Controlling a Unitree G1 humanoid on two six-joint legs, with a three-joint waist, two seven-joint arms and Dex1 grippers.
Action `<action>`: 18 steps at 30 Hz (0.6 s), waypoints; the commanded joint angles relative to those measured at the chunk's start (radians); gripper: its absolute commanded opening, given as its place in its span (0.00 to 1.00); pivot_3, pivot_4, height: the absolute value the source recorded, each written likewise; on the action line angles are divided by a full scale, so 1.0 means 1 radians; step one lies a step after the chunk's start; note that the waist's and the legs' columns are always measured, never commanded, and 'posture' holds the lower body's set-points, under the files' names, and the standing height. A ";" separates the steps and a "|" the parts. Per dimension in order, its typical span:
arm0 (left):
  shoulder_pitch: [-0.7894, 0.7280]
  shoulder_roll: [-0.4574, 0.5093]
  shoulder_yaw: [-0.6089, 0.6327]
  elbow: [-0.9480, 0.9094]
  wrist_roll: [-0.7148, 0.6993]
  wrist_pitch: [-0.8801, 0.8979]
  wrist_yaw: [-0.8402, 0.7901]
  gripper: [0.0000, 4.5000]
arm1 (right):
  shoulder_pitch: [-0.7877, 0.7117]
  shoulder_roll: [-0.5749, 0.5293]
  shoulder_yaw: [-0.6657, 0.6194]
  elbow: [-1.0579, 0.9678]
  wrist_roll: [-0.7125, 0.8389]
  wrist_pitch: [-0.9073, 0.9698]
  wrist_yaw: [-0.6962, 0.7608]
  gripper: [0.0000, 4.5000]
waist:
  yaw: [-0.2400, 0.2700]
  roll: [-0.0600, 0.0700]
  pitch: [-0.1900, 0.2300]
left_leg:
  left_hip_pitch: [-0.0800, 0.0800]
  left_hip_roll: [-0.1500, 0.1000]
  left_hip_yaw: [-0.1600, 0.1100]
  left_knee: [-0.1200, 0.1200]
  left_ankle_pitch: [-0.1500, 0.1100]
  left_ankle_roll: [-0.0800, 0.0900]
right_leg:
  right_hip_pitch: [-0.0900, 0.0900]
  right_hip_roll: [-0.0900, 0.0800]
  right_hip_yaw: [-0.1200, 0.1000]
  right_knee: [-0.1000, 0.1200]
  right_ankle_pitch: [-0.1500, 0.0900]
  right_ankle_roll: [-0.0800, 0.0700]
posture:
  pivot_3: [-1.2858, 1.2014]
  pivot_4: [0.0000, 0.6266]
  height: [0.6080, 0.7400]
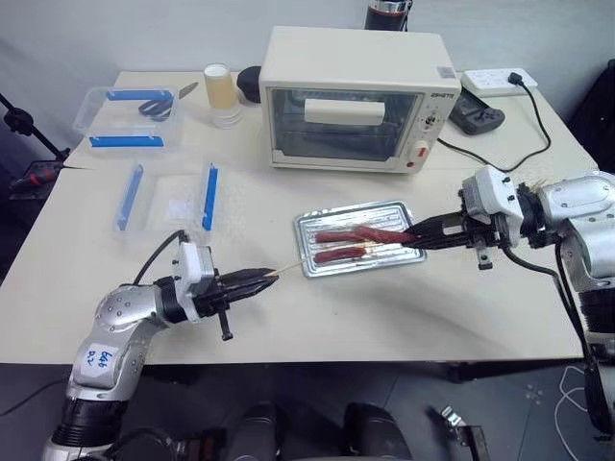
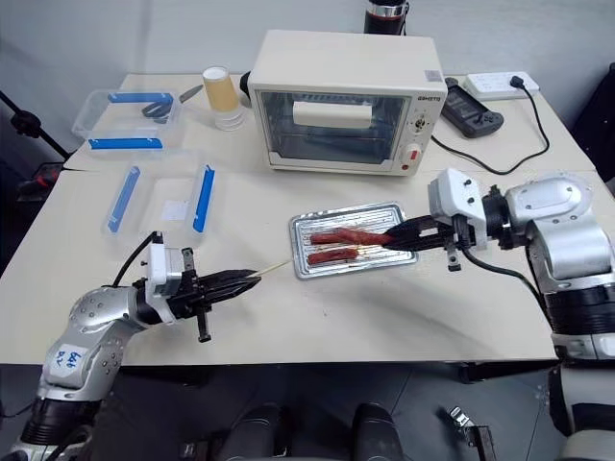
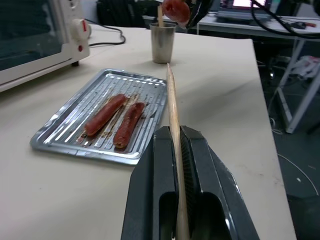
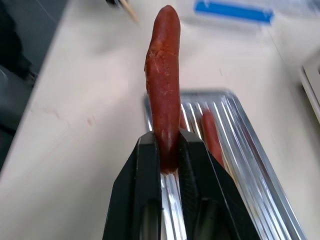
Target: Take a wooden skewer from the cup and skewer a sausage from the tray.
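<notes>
I have the left claw [image 1: 258, 279] clenched on the wooden skewer [image 3: 172, 115], which runs between its two fingers and pokes out past their tips, pointing toward the tray [image 1: 396, 213]. From the head camera, the stick's bare end [image 1: 285, 270] sits over the bench [image 1: 384, 307], just short of the tray's near-left corner.

My right claw [image 1: 415, 233] is clamped on one sausage [image 4: 163, 85] at its lower end, so most of its length stands free beyond the fingers. In the head views that sausage [image 2: 370, 236] hangs lengthwise over the tray, pointing toward the left claw. From the right wrist, I see it clear of the ridged tray bottom [image 4: 240, 135].

Two more sausages lie in the tray: one [image 3: 104, 114] beside the other [image 3: 129, 123], roughly parallel, both along the ridges.

The cup [image 3: 163, 43] stands upright on the bench beyond the tray's far end in the left wrist view, with another stick [image 3: 160, 15] rising from it.

A toaster oven [image 1: 354, 98] sits behind the tray. Clear plastic boxes with blue clips [image 1: 168, 197] lie on the bench to the left, a cup stack [image 1: 221, 94] stands near the oven's left side, and a power strip [image 1: 497, 81] rests at the far right.
</notes>
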 commanded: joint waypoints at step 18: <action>-0.043 0.012 -0.020 -0.081 -0.068 0.076 -0.048 0.00 | 0.053 -0.063 0.052 -0.074 -0.013 0.001 0.055 0.07 | 0.006 0.000 0.000 | 0.000 0.000 0.000 0.001 0.000 0.000 | 0.000 0.000 0.000 0.000 0.000 0.000 | 0.52 0.24 1.00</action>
